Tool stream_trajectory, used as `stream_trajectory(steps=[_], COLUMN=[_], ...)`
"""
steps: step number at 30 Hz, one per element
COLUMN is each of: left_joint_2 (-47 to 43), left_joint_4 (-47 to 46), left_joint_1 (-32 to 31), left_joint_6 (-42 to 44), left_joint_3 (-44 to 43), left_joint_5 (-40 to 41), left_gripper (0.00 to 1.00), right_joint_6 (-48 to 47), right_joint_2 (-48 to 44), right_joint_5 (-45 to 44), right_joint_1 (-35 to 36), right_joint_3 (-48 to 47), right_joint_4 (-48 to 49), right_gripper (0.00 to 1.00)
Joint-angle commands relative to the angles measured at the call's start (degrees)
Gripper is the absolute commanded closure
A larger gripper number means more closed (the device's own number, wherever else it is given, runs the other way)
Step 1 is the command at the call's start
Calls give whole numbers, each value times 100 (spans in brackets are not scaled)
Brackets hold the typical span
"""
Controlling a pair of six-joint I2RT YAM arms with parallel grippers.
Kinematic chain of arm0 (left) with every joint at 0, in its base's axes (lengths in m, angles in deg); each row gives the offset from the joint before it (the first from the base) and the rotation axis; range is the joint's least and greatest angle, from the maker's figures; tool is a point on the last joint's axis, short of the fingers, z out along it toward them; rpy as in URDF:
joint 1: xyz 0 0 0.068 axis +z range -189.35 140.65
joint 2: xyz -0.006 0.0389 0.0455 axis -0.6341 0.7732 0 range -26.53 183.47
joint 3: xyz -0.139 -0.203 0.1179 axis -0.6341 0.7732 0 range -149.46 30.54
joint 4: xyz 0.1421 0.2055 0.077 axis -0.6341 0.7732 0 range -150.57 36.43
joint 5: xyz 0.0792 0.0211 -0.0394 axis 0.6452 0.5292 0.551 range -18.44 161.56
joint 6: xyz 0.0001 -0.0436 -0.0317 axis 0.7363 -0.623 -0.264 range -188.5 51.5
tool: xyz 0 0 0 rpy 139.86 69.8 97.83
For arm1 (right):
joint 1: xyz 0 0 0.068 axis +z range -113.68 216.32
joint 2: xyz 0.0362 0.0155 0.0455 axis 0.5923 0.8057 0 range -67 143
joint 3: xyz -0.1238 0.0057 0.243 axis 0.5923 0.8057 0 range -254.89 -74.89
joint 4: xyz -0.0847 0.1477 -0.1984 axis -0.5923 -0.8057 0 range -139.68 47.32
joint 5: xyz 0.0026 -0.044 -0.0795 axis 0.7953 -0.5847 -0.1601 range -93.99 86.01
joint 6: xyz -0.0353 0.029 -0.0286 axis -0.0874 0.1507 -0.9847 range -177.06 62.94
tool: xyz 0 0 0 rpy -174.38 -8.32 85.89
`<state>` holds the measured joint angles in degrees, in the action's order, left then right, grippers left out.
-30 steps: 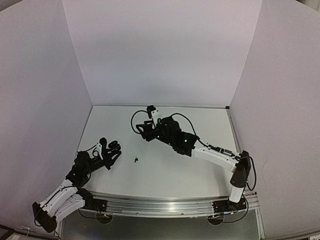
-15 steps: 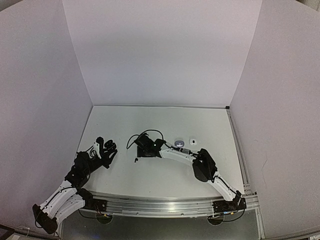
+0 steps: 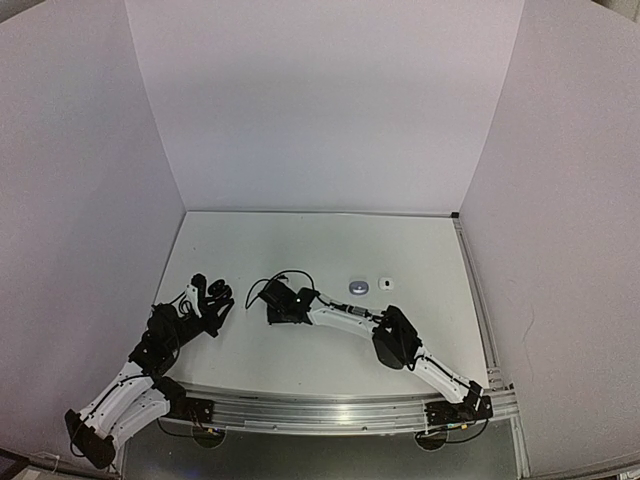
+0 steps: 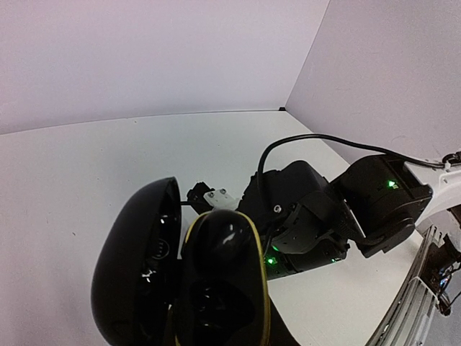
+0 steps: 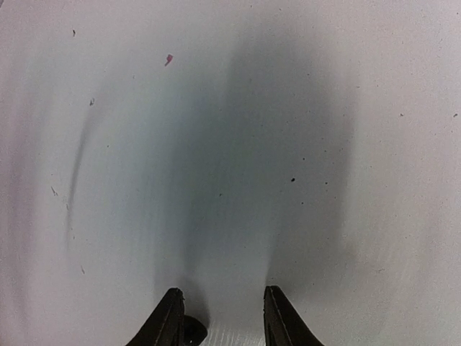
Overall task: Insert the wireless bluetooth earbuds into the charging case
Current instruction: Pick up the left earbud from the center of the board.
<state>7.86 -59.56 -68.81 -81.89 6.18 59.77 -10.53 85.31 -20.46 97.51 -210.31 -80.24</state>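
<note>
My left gripper (image 3: 213,296) is shut on a black charging case (image 4: 216,274) with a yellow rim, held open; its lid (image 4: 137,267) stands to the left. The left fingers are hidden behind the case. My right gripper (image 3: 270,314) is down at the table just right of the case. In the right wrist view its jaws (image 5: 222,292) stand apart, close above the white table. A tiny black earbud (image 5: 193,333) lies between them, against the left fingertip (image 5: 171,317). In the top view the right gripper hides that earbud.
A grey pebble-like case (image 3: 358,287) and a white one (image 3: 386,284) lie on the table behind the right forearm. The right arm's wrist (image 4: 324,216) fills the space just beyond the held case. White walls close in the table (image 3: 330,240) on three sides.
The right arm has swung from the back centre to the front left and dropped over the black earbud, its jaws narrowing. The grey and white cases are now uncovered. The left arm barely moved.
</note>
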Motion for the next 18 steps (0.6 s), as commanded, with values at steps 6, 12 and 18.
stream_trajectory(steps=[6, 12, 18], left_joint_2=[-79, -29, -24], left_joint_4=[-253, -303, -252], left_joint_1=[25, 31, 29], left_joint_6=[46, 24, 64], left_joint_3=[-51, -52, -71], left_joint_5=[-42, -92, -74], left_gripper=[100, 100, 100], right_joint_6=[-221, -424, -772], right_joint_2=[341, 412, 289], right_joint_5=[15, 142, 430], right_joint_1=[202, 225, 238], right_joint_3=[-295, -532, -313], right_joint_4=[-443, -459, -467], right_gripper=[66, 63, 67])
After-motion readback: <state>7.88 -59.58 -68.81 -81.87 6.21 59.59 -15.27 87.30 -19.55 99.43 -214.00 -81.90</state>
